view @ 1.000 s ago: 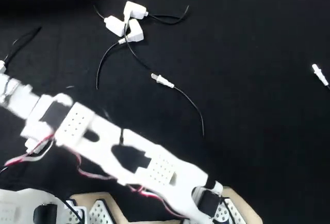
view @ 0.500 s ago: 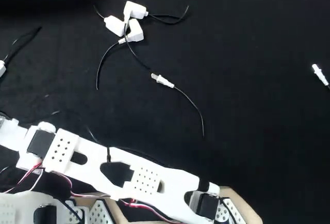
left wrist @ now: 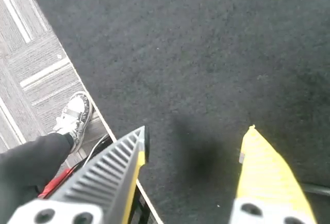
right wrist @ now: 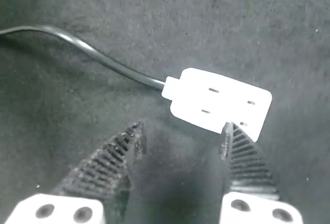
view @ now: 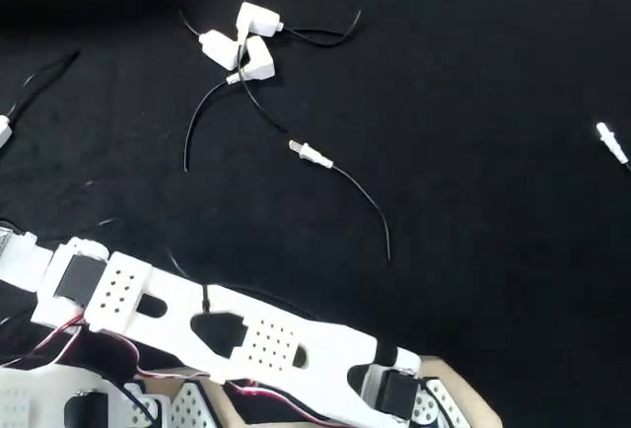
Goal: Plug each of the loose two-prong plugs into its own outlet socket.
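A white outlet socket on a black cord lies flat on the black cloth, slots facing up. It sits just beyond the tips of my right gripper, which is open and holds nothing. My left gripper is open over bare cloth near the table's edge. In the high view a white arm stretches across the near side and runs off the left edge. A loose two-prong plug with a curved black cord lies mid-table. Another plug is at the right edge. Three white pieces are bunched at the back.
A small white piece on a thin cord shows at the left edge of the high view. The table edge drops to a tiled floor beside my left gripper. The arm bases stand along the near edge.
The long white arm has swung toward the near edge. Plugs and sockets have not moved.
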Robot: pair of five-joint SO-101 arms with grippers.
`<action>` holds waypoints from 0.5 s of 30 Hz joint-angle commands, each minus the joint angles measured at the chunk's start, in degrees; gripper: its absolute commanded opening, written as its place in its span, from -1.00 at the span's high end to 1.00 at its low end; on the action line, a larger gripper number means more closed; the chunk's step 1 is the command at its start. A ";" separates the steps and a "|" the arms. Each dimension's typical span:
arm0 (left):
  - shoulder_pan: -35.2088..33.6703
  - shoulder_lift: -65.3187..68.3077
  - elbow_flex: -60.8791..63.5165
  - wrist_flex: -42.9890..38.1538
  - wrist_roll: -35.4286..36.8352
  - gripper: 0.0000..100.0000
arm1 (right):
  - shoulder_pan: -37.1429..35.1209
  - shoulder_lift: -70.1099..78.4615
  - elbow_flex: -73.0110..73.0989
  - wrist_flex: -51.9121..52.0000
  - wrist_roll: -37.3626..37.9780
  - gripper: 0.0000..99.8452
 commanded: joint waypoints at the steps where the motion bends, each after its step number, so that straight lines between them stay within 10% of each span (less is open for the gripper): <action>1: -0.31 -2.46 -2.59 -0.70 0.09 0.42 | 3.25 -0.31 -2.42 -0.70 3.96 0.52; 15: 0.04 -2.37 -2.51 -0.70 0.00 0.42 | 9.76 -0.84 -2.95 -0.62 11.34 0.52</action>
